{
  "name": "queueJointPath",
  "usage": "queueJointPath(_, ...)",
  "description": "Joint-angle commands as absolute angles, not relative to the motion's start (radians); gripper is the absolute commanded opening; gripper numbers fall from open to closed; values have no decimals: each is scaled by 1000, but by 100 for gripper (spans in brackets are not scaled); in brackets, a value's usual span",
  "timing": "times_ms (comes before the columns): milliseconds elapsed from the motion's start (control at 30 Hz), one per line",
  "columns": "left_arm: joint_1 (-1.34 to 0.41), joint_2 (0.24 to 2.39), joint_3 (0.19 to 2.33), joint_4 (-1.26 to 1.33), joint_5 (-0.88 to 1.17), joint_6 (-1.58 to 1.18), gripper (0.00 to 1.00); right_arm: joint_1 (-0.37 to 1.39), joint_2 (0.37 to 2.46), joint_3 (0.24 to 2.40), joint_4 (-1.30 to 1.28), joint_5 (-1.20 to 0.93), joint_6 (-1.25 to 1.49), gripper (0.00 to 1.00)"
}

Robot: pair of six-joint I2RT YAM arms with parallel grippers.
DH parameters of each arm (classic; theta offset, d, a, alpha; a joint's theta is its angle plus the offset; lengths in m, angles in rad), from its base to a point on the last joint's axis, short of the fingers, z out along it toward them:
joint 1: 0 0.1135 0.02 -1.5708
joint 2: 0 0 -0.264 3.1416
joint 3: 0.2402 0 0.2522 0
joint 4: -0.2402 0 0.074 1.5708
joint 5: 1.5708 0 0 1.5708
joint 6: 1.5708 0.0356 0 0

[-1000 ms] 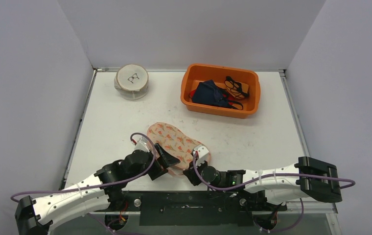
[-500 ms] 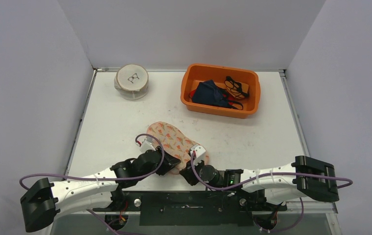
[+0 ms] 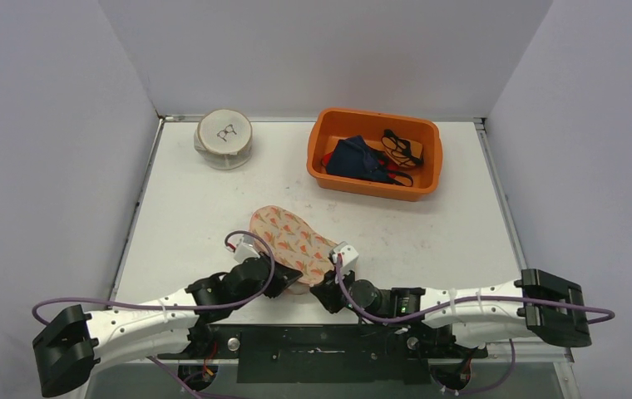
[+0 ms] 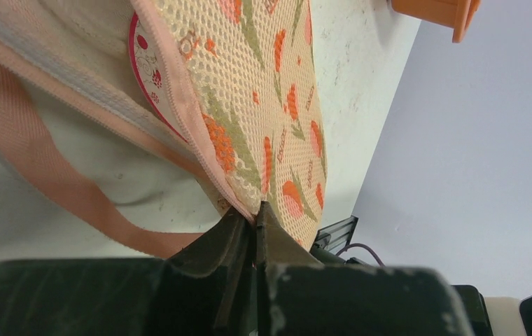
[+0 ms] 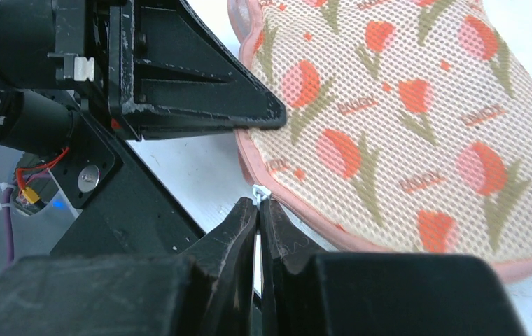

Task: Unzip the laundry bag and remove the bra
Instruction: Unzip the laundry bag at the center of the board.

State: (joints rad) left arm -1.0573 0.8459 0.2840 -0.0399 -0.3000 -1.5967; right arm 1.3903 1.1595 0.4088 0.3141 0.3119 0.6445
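Observation:
The laundry bag (image 3: 289,239), peach mesh with orange tulips, lies near the table's front edge with its near edge held up off the table. My left gripper (image 3: 290,279) is at its near left end, shut on the pink zipper seam (image 4: 200,147) of the bag (image 4: 270,84). My right gripper (image 3: 324,293) is shut on the small white zipper pull (image 5: 260,190) at the bag's (image 5: 403,133) near edge, just right of the left fingers (image 5: 200,91). White fabric with a red printed border (image 4: 144,63) shows under the mesh flap; I cannot tell whether it is the bra.
An orange bin (image 3: 320,150) at the back right holds dark blue clothing and a black item. A round white lidded container (image 3: 224,139) stands at the back left. The black mounting rail (image 3: 321,341) runs just below the grippers. A pink strap (image 4: 46,182) trails from the bag.
My left arm moved in to the bag's near end and its gripper went from open to shut on the seam. The right arm barely moved, still pinching the zipper pull.

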Motion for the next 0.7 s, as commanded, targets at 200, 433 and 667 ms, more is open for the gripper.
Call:
queueJointPath(200,-991,767,251,-58,-341,-1540,0,1411,1006,366,151,422,717,5)
queueJointPath(433,-909,767,238,53,-195,-1427,0,1411,942,351,58,498,758,5)
queueJointPath(667,-829,897,284,161,-44,-1281,0,1411,884,331,39,477,744,5)
